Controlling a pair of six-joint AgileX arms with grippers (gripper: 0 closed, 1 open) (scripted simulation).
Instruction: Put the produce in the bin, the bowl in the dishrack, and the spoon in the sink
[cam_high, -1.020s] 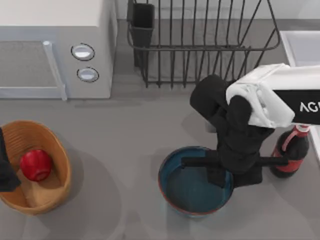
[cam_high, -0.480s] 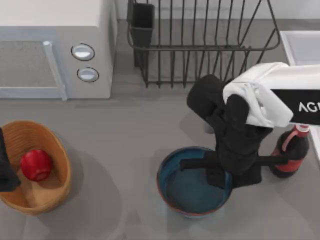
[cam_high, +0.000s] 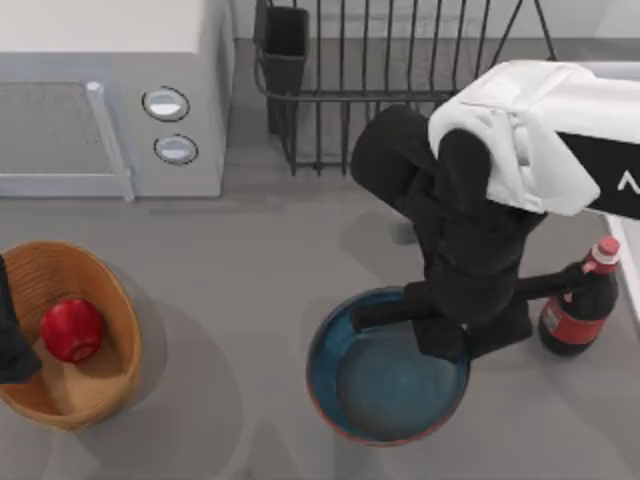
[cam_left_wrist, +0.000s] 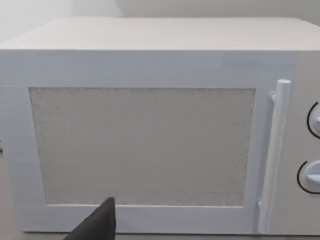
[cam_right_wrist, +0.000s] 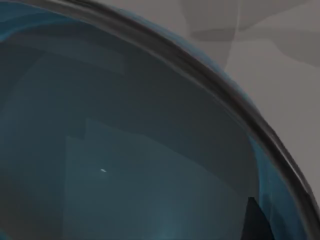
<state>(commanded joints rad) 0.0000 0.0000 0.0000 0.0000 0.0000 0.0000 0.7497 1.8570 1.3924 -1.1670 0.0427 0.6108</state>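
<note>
The bowl is taken as the landmark. It is seen near the front of the table, and the right gripper is set over its far-right rim, apparently clamped on that rim, though the fingers are hidden under the wrist in the top view, so a firm grip can only be supposed. In the right wrist view the bowl's teal inside and dark rim are seen very close. Whether the bowl is raised off the table cannot be told for certain.

The dishrack stands behind the bowl, toward the back of the table. A dark red-capped bottle stands just to the right of the bowl, close beside the gripper. The bin lies well to the left of the bowl, with the produce already resting in it. Behind the bin a white microwave is found. The left gripper is parked at the bin's left edge; the state of its fingers cannot be told.

The bowl step is judged to be in hand. A rim grip on so large a bowl could slip or let it tilt. The bottle could be knocked over by the arm if the bowl is swung rightward. The rack's upright bars could be struck if the bowl is carried too low.
</note>
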